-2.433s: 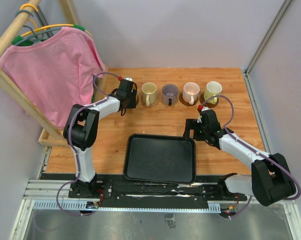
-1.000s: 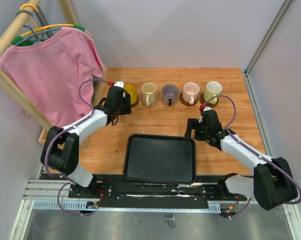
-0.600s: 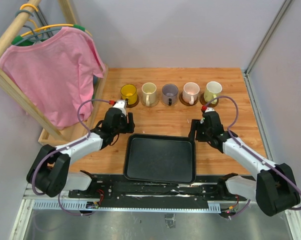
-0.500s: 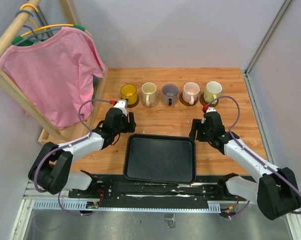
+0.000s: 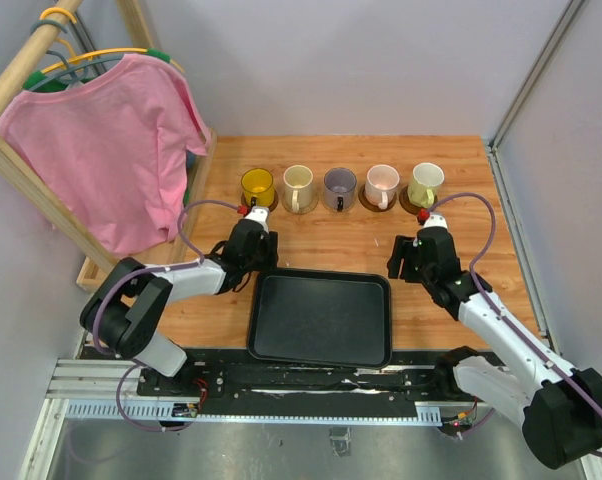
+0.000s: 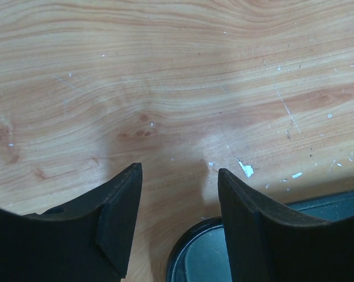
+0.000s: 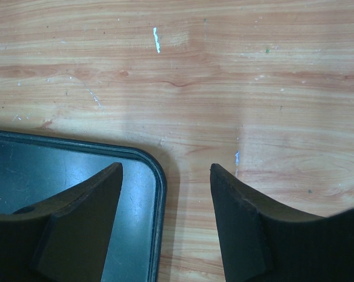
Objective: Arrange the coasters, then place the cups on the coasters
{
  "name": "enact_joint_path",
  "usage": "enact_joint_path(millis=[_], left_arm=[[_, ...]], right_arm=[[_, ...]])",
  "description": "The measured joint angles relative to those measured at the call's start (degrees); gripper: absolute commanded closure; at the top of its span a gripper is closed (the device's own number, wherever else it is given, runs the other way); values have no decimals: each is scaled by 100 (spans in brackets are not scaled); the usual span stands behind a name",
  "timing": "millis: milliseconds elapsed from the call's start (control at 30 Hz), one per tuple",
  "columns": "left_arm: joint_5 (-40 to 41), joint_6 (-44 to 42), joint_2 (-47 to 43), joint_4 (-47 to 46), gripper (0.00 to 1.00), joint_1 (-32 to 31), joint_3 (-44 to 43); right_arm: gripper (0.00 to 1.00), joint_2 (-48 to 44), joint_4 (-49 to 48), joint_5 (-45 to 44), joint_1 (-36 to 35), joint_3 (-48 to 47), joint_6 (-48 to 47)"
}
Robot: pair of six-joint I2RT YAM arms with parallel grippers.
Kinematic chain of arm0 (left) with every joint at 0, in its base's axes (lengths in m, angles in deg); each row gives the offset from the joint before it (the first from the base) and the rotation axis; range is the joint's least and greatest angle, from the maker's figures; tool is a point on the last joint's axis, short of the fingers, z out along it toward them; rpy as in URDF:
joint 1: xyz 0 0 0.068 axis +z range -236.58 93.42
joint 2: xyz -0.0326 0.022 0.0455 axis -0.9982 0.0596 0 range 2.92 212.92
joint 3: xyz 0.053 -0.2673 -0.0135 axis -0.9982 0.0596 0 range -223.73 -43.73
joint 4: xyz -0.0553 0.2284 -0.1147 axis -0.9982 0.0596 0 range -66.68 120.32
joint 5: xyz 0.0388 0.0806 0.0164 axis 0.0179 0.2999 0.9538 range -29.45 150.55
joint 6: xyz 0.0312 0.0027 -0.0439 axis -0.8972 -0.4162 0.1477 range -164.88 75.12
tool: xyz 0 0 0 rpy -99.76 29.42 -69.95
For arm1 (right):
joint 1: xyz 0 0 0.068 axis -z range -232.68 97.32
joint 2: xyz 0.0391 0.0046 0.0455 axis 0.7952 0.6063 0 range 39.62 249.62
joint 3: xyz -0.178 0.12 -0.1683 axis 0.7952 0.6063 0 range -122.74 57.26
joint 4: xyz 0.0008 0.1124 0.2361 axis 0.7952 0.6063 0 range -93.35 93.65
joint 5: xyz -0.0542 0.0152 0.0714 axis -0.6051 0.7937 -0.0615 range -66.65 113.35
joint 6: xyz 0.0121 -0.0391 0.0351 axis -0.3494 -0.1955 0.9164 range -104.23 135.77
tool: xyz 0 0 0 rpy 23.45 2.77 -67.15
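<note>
Five cups stand in a row along the back of the table: yellow, cream, grey-purple, pink and pale yellow-green. Each sits on a coaster; dark brown rims show under the pink cup and the yellow-green cup. My left gripper hangs open and empty over bare wood at the black tray's back left corner. Open and empty too, my right gripper straddles the tray's back right corner. Neither touches a cup.
The black rectangular tray lies empty between the arms at the near edge. A wooden rack with a pink shirt stands at the left. Grey walls close the back and right sides.
The left arm has drawn back from the row of cups toward the tray. The left gripper left the yellow cup on its coaster and moved to the tray's corner.
</note>
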Motion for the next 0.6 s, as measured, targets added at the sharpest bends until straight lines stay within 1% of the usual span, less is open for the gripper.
enact_joint_path(millis=[333,600], left_arm=[[448,-31,131,407,42,-400,-221],[643,7,131,605,42,-442,-264]], right_arm=[[32,68,9,-63,0,2,39],[32,129,7,-61,0,2,39]])
